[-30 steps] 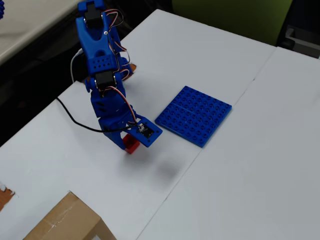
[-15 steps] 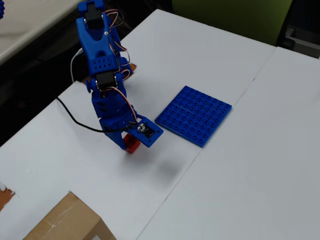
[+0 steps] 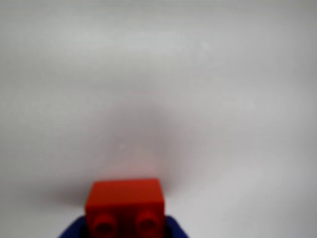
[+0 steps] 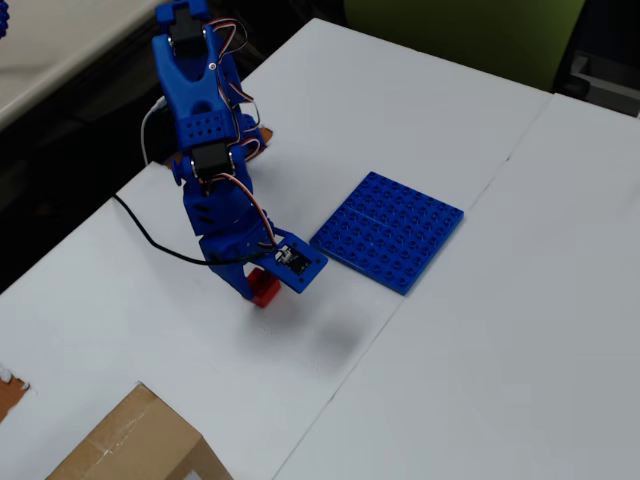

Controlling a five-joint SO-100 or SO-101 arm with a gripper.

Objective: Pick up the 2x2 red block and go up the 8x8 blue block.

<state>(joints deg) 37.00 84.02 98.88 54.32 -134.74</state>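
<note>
The blue end effector [image 4: 262,285] is seen closed on the small bright red plastic 2x2 red block [image 4: 265,289], still at the white surface [image 4: 480,340]; in the wrist view the brick [image 3: 125,206] shows 2 studs between blue jaws. The large flat blue studded 8x8 blue block [image 4: 388,230] lies just right and slightly farther away in the overhead view. The grip should be kept firm, height raised above the studs, and the brick carried rightward over the plate.
</note>
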